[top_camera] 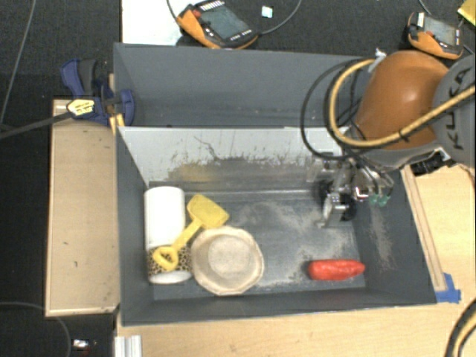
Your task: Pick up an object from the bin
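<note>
Because the grey bin slopes its walls inward, I judge its loose things settle on the scuffed, dusty floor. My gripper hangs at 3 o'clock over bare metal; wide or narrow, I cannot tell. At 8 o'clock a tan round bowl, a white cylinder and a yellow scoop huddle, touching. A red oblong thing lies alone at 5 o'clock, near the gripper, with free room around it.
</note>
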Controlling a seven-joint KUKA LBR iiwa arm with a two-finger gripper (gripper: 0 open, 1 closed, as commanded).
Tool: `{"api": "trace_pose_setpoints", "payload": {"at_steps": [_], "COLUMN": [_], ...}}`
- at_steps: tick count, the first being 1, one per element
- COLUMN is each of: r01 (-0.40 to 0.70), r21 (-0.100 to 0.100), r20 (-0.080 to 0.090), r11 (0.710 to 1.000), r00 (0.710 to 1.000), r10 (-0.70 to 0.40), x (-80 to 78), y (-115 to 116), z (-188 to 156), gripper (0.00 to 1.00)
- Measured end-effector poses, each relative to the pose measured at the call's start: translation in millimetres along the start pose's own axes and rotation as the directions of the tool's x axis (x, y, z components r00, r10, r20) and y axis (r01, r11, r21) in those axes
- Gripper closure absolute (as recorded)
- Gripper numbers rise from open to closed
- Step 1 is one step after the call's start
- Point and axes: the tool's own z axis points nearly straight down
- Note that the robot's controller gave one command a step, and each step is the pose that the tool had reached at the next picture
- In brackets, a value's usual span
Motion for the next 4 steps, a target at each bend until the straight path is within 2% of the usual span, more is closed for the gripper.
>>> {"api": "trace_pose_setpoints", "payload": {"at_steps": [1, 2, 3, 4], "r01": [0.001, 0.016, 0.414, 0.014], "r21": [0.0, 0.0, 0.01, 0.0], "r20": [0.008, -0.002, 0.022, 0.004], "r11": [1.0, 1.0, 0.91, 1.0], "r00": [1.0, 1.0, 0.91, 1.0], "r10": [-0.001, -0.016, -0.414, -0.014], "x": [-1.6, 79.6, 76.4, 85.0], "y": [0, -73, -69, -66], "z": [-5, 136, 63, 102], "gripper": [0.0, 0.0, 0.0, 0.0]}}
